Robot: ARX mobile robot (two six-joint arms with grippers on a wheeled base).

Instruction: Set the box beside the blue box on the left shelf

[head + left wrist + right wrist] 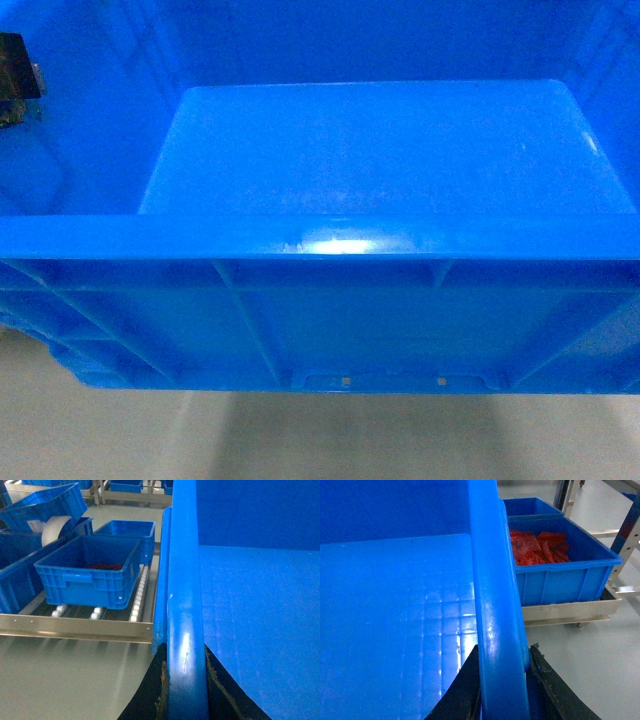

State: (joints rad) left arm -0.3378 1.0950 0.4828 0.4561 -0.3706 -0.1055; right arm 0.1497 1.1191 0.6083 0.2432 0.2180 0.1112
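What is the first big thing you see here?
A huge bright-blue box fills almost the whole head view, empty inside, with each tool clamped on a side rim: the left tool and the right tool. To its left, a smaller blue box sits on the left shelf with its white rollers. To its right, another blue crate holds red pieces.

box [260, 605] right of left shelf [75, 625] | crate [90, 572] on shelf

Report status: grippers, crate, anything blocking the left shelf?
Left gripper and right gripper clamped on box rims. Box off the left shelf. Blue crate sits there; roller lane beside it open.
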